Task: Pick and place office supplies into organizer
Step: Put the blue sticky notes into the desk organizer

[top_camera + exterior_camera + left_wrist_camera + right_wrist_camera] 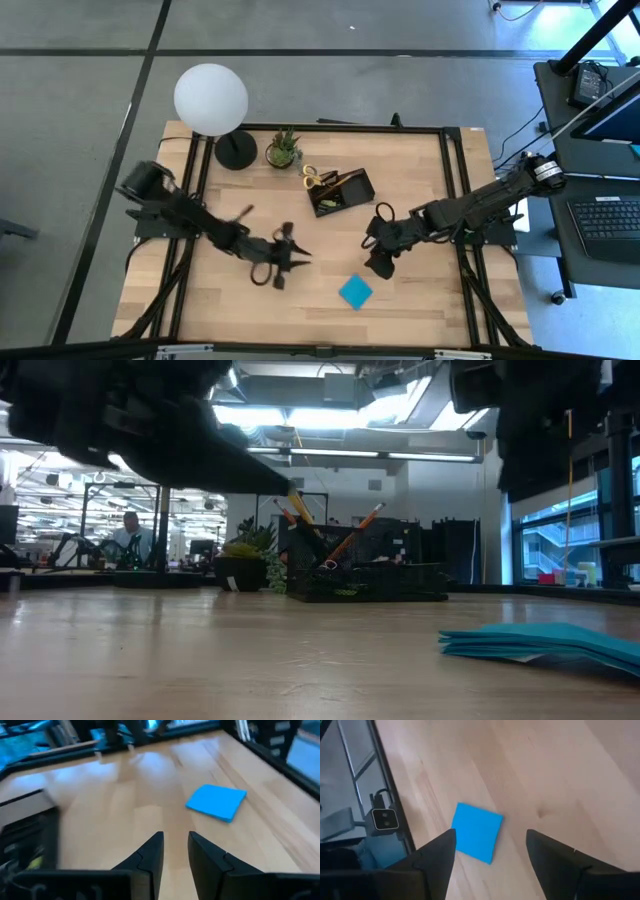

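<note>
Left gripper (292, 252) hovers over the bench (250, 300) front-centre, fingers (150, 857) close together with a narrow gap showing between them, nothing held. In its wrist view the blue sticky-note pad (217, 802) lies ahead of the fingertips and off to one side, well clear of them, flat on the wood.

Blue sticky-note pad (355, 291) sits between the two grippers, nearer the bench front than either, touching neither. The low view shows it flat on the bench surface (545, 645).

Organizer (341, 190) is beyond both grippers toward the back of the bench, closer to the right gripper than to the left. Yellow-handled scissors (313, 178) are at its left end, and thin orange pencils (352, 532) stand tilted in it. A small yellow-green item lies in one compartment; cannot tell what it is. The small potted plant (283, 150) and the lamp base (235, 152) with white globe (211, 98) are further back-left of the organizer.

Right gripper (380, 262) hangs above the bench just right of the pad and in front of the organizer. Its fingers (437, 855) are spread wide and empty. Its wrist view has the pad (477, 832) ahead between the fingertip lines, nearer one finger, not touched.
</note>
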Controlling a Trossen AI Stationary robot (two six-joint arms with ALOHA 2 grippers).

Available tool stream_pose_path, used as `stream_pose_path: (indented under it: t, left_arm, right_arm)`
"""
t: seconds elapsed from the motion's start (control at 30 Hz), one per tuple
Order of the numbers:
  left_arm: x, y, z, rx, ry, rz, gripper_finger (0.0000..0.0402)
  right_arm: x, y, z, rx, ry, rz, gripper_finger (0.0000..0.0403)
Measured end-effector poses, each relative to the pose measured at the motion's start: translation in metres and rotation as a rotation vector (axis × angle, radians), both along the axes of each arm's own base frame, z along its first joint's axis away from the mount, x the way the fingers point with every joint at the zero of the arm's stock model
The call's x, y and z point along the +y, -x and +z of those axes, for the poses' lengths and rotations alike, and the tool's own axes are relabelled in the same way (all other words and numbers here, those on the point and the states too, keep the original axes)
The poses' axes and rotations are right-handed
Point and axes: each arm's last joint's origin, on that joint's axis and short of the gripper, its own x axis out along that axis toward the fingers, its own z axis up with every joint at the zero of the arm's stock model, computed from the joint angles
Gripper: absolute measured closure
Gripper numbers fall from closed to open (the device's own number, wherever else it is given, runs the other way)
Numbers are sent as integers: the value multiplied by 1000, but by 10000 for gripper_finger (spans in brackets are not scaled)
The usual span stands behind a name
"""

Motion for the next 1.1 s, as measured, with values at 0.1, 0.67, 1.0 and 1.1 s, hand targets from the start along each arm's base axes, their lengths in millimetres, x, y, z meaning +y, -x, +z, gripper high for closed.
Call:
stream_pose_path:
  t: [0.1, 0.67, 1.0, 1.1]
  left_arm:
    - [-16, -25, -8, 21, -66, -74, 320]
    - [-66, -86, -31, 61, -195, -251, 320]
    - [-69, -92, -41, 117, -216, -250, 320]
    - [-68, -93, -40, 104, -212, -231, 320]
  right_arm:
    - [3, 3, -4, 36, -46, -56, 160]
    - [2, 15, -56, -79, -205, -133, 160]
    - [7, 5, -83, -10, -186, -155, 160]
    - [9, 3, -91, 11, -202, -148, 160]
